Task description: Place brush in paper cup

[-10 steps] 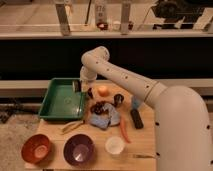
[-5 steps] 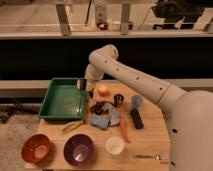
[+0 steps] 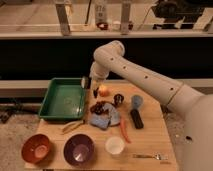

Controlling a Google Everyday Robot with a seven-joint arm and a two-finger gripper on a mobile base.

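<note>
My gripper [image 3: 90, 84] hangs at the end of the white arm, above the right rim of the green tray [image 3: 64, 97] and just left of an orange fruit [image 3: 103, 91]. A small dark piece with a pale part by it [image 3: 94, 91] shows right under the gripper and looks like the brush. I cannot tell whether it is gripped. The paper cup [image 3: 114, 145], small and white, stands upright near the table's front edge, well in front of the gripper and a little to its right.
A purple bowl [image 3: 78, 149] and a brown-orange bowl [image 3: 36, 148] stand at the front left. A blue cloth [image 3: 106, 119] with dark bits, a tan utensil [image 3: 74, 126], a black block [image 3: 136, 118], a blue-grey cup [image 3: 136, 101], a small dark cup [image 3: 118, 98] and a fork [image 3: 147, 156] lie around.
The arm's elbow has risen and swung right. The gripper has shifted slightly right, from over the tray to its right rim. Nothing on the table has moved.
</note>
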